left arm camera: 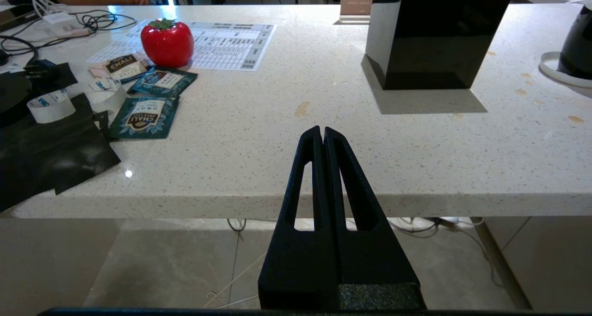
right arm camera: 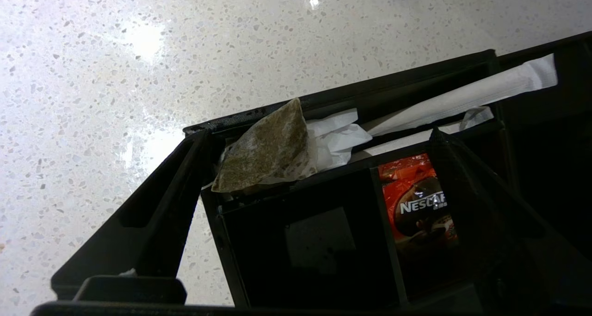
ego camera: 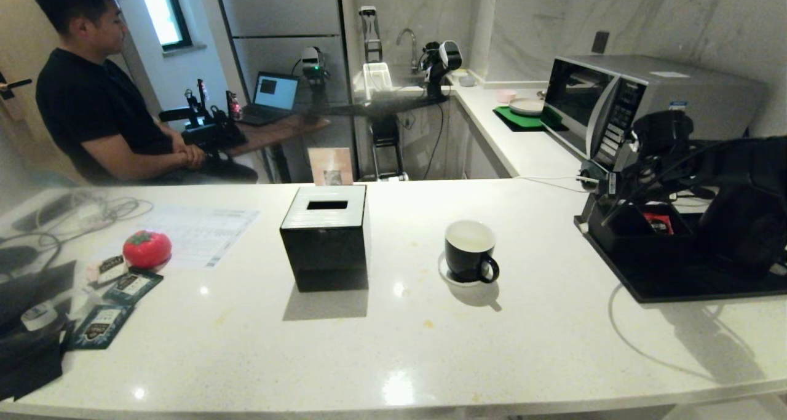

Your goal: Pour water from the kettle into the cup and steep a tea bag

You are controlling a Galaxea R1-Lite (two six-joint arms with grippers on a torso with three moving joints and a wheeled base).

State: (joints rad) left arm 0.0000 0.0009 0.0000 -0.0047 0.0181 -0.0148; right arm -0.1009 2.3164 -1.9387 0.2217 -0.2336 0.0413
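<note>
A pale speckled tabletop point(ego camera: 393, 346) fills the foreground. The left gripper point(left arm camera: 322, 132) hangs just off the tabletop's near edge, its jaws pressed together and holding nothing. Teal tea sachets point(ego camera: 114, 303) lie at the near left beside a red tomato-shaped object point(ego camera: 147, 248) on a printed sheet point(ego camera: 200, 234). Mid-table stands a black cube tissue box point(ego camera: 324, 243). To its right, well apart, the cup point(ego camera: 470, 251) sits upright on its white saucer point(ego camera: 447, 275), handle facing forward. At the right, the right gripper point(right arm camera: 305, 158) hovers over a black compartment organizer point(right arm camera: 323, 242), jaws spread wide either side of a tea bag point(right arm camera: 268, 149) leaning in its end slot; whether they touch it is unclear. A red Nescafé sachet point(right arm camera: 423, 205) sits in a neighbouring compartment. Beyond are a microwave point(ego camera: 621, 103) and a seated person point(ego camera: 98, 100).
</note>
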